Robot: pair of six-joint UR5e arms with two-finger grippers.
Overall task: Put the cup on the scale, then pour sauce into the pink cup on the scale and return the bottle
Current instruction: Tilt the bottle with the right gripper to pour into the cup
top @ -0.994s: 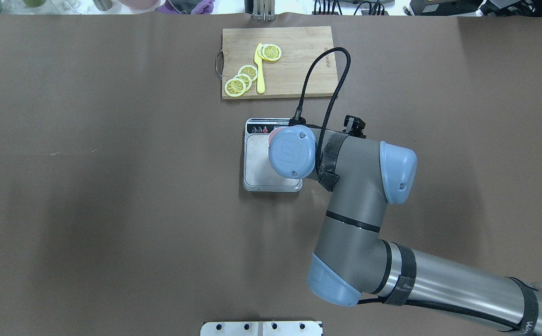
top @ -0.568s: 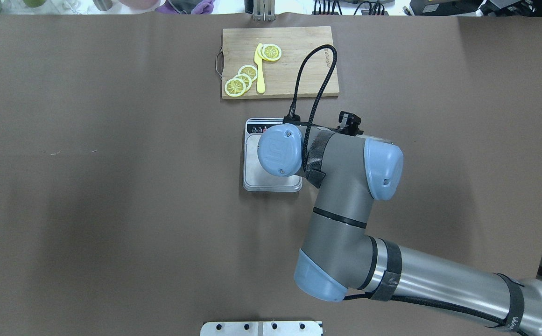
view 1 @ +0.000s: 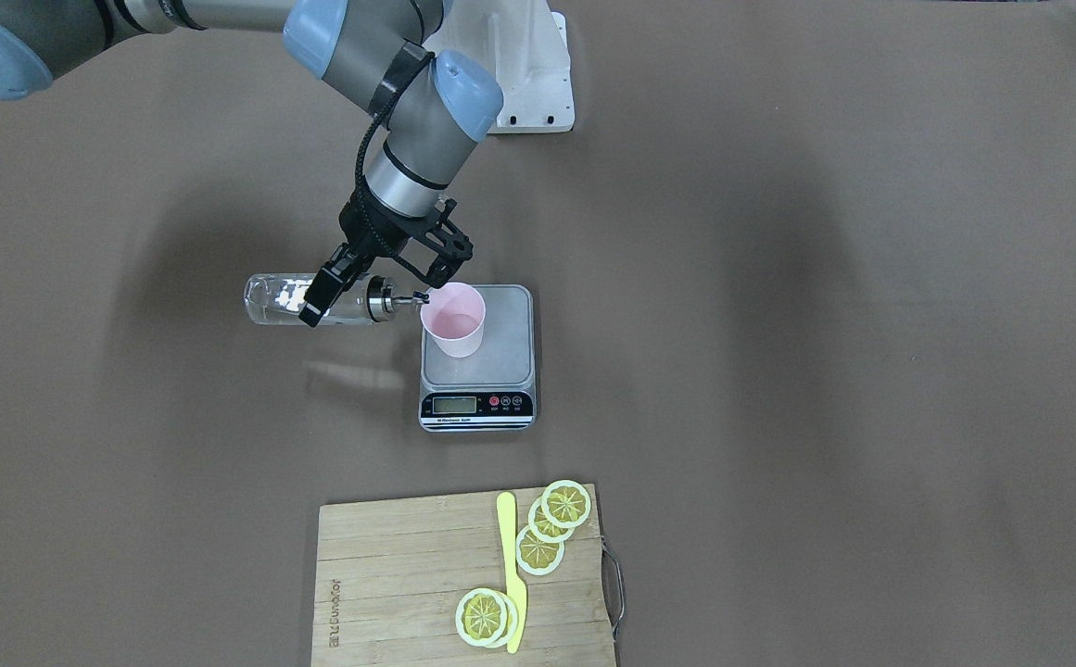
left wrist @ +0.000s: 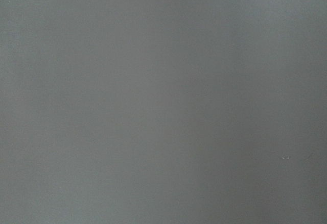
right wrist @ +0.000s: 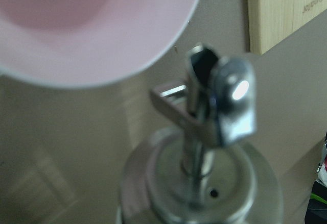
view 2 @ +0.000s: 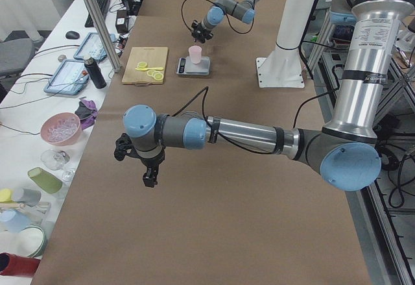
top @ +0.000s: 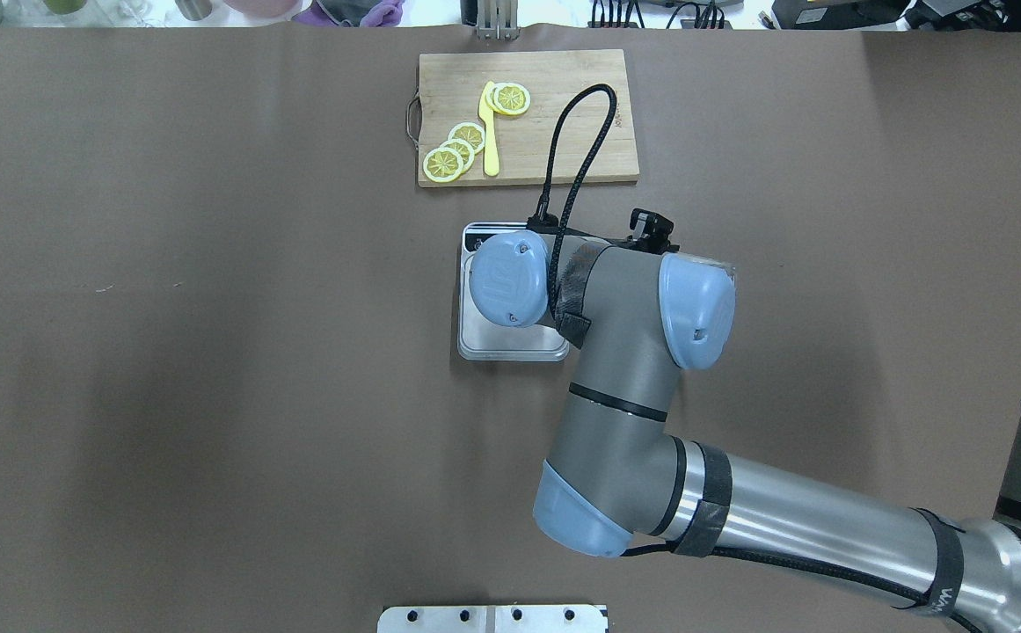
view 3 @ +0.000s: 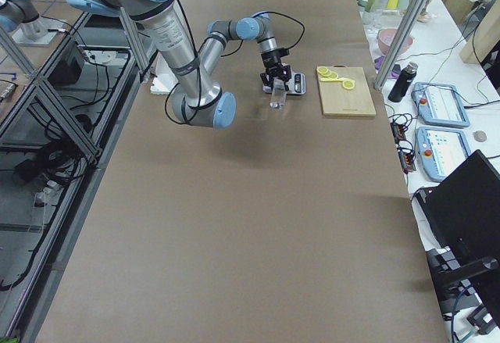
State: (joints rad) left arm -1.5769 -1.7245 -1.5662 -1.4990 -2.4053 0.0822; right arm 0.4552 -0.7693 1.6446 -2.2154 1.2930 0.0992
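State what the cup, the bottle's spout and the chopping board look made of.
Cup: matte pale pink, probably plastic.
Spout: polished metal, mirror glints.
Chopping board: light wood, likely bamboo, visible strip grain.

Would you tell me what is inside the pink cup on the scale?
Inside the cup only its pink wall and bottom show; whether it holds any liquid cannot be told. From overhead the right arm covers it.

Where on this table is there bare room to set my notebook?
The brown table is bare on the robot's left of the small steel-topped scale, plus a strip between it and the wooden cutting board. Crowded: the scale's other side, where the right pincer tips a clear glass bottle at the pale pink cup.
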